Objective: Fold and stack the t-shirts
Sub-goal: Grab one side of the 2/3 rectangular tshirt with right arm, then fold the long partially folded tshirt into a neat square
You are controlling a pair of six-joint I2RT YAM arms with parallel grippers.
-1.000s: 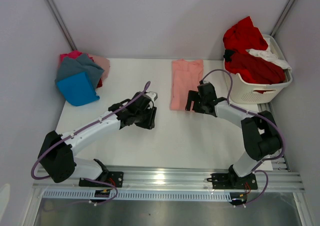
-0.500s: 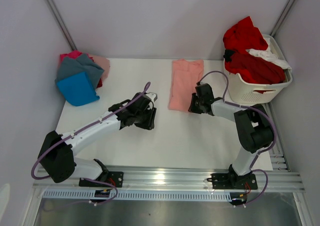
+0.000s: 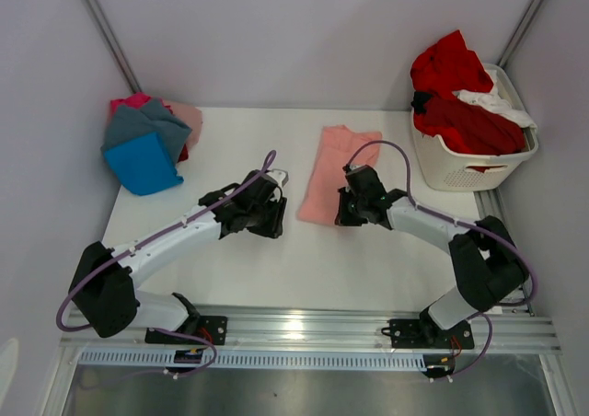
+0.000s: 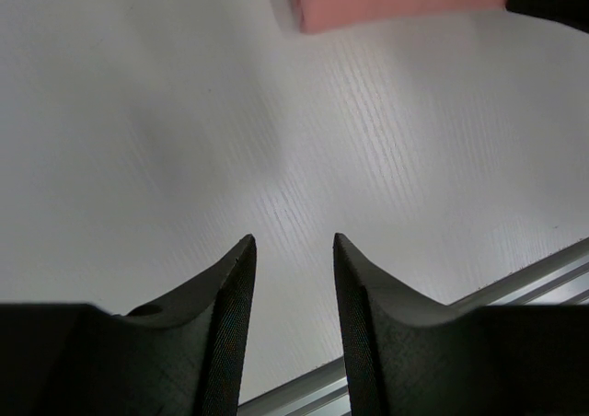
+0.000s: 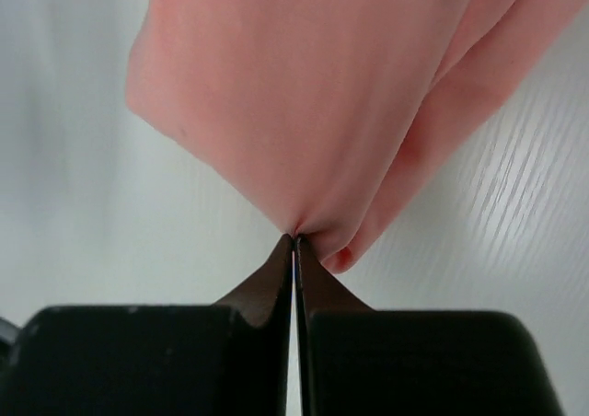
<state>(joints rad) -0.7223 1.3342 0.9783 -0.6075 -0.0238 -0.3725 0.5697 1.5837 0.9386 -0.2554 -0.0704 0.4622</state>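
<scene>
A: Start at the left. What's there?

B: A pile of folded shirts at the counter's far left corner, blue and grey on top. Then the left pincer, fingers partly apart with nothing between them, hanging over bare counter. The salmon shirt is near it on its right.

A: And the shirt itself?

B: It's mid-counter, toward the far edge, folded lengthwise into a narrow strip. It lies a little askew, with its near end angled leftward. It's flat and smooth except at the near right corner, where the cloth gathers to a small peak.

A: That's the grip?

B: Yes. The right pincer is closed tight on that corner, with only a thin nip of hem between the fingers. To the right, the basket sits at the far right corner, with red shirts and a bit of white heaped over its rim.

A: So which step?

B: I'd say the cross fold of the salmon one is starting. The next move likely calls for lifting that corner and carrying it toward the far end. With only one corner held the strip may twist, so it would help if the left pincer took the other near corner. After that, over to the pile.
</scene>
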